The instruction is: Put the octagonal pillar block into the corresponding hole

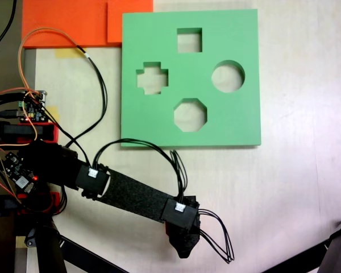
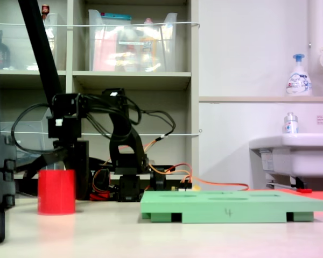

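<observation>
**Red block sits under the gripper**

In the second exterior view, the octagonal pillar block (image 2: 56, 192) stands on the table right below the gripper (image 2: 63, 161). I cannot tell if the fingers are apart or together. The corresponding hole (image 1: 190, 115) in the green board (image 1: 238, 119) is well away from the fingers.

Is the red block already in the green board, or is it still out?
Out. In the second exterior view the red block stands upright on the table, apart from the green board; in the first exterior view the eight-sided hole is empty.
</observation>
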